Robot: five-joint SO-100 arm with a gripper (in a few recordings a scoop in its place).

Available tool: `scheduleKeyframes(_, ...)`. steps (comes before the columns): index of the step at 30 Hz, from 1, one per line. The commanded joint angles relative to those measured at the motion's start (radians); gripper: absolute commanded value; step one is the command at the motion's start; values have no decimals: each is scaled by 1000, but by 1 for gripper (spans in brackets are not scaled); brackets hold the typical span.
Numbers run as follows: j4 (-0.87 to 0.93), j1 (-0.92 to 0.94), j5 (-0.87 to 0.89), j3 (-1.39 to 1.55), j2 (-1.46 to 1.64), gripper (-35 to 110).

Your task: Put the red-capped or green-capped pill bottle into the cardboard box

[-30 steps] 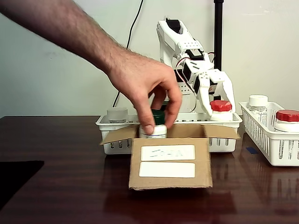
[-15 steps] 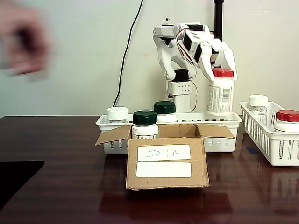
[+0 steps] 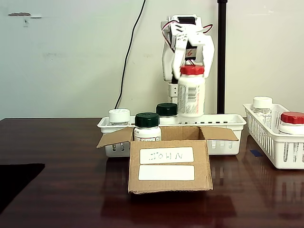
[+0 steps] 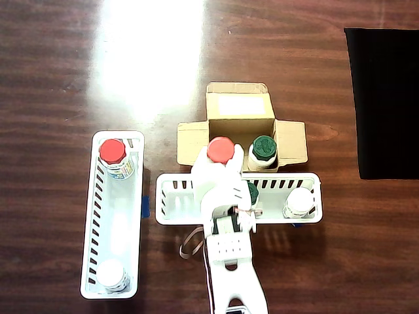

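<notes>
Red-capped bottle (image 3: pixel 191 92): held upright in the air by its cap, above the rear of the cardboard box (image 3: pixel 170 165); in the overhead view its cap (image 4: pixel 220 150) sits over the box's left half. White body with a printed label, print too small to read.
Pincer (image 3: pixel 192 65): white, clamped on the red cap from both sides, pointing forward and slightly down.
Cardboard box: open, flaps spread, in front of the white basket (image 3: pixel 223 124) on the dark wooden bench (image 3: pixel 66 190). Two white labels on the front; the upper reads "JOHN" in handwriting, the lower is blank.
Green-capped bottle in box (image 3: pixel 147 126): upright inside the box, at 3 o'clock from the red cap in the overhead view (image 4: pixel 263 150).
White basket: holds a second green-capped bottle (image 3: pixel 166 112) and a white-capped bottle (image 3: pixel 119 117).
Side basket (image 3: pixel 278 142): at 3 o'clock from the box in the fixed view, holding another red-capped bottle (image 3: pixel 291 121) and a white-capped one (image 3: pixel 262 110).
Black mat (image 4: pixel 386 98): lies on the bench, at 2 o'clock from the box in the overhead view.
</notes>
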Motion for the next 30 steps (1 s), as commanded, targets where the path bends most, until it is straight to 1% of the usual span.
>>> scheduleKeyframes(1,-75,15,2,-201,-112,1)
scheduleKeyframes(5,-94,8,-8,-298,-230,1)
scheduleKeyframes(10,-160,8,6,-302,-310,1)
scheduleKeyframes(19,-236,78,54,-311,-413,1)
scheduleKeyframes(30,-245,89,37,-265,-423,2)
